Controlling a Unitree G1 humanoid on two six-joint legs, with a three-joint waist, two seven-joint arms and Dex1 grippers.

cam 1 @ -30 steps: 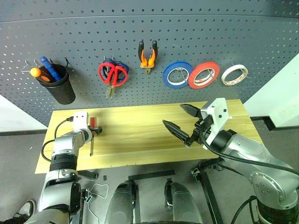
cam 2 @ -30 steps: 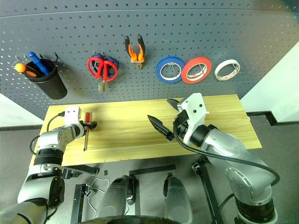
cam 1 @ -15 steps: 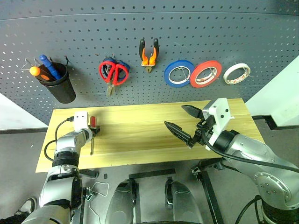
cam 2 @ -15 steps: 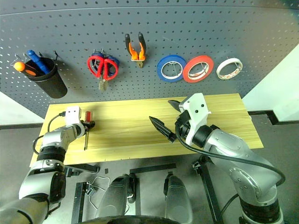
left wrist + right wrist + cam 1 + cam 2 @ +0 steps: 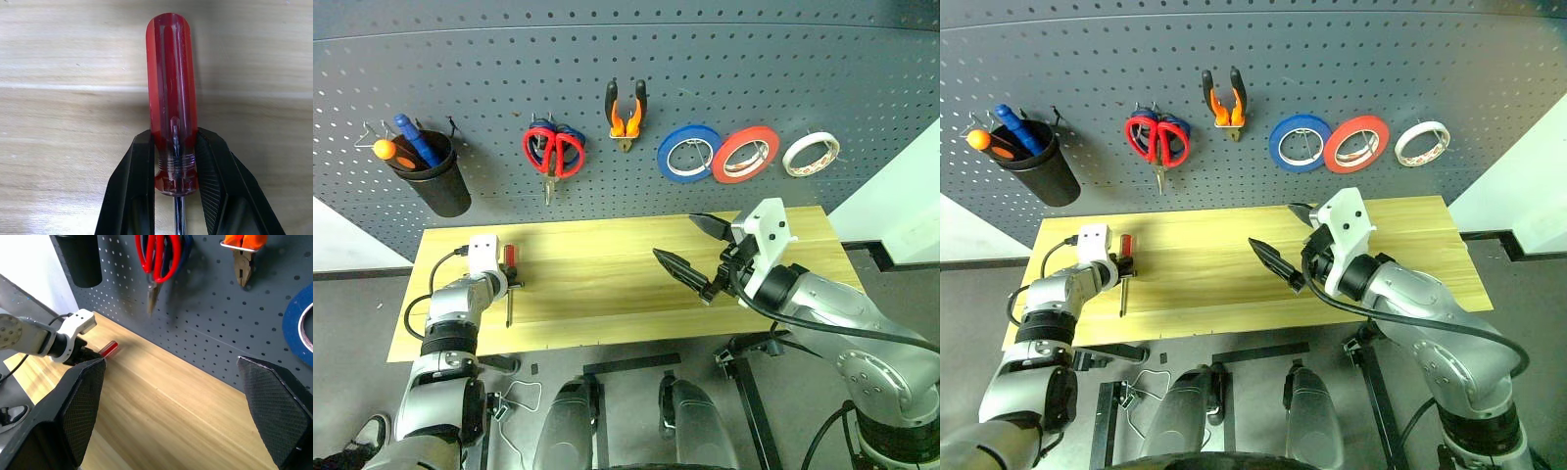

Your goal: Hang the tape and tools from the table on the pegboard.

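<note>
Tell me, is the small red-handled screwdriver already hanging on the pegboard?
No, the screwdriver lies on the table, its handle between the left gripper fingers.

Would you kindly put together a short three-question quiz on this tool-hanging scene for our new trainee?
1. True or false: the pliers already hang on the pegboard.
2. Which tool lies between the fingers of the left hand? A) blue-handled scissors B) red-handled screwdriver C) red tape roll
3. Fill in: the whitish tape hangs to the right of the ____ roll.

Key
1. True. The pliers hang between the red-handled scissors and the blue roll.
2. B. The fingers flank the handle near the shaft, over the table.
3. Red. Meanwhile, the right hand is open above the table.
</note>
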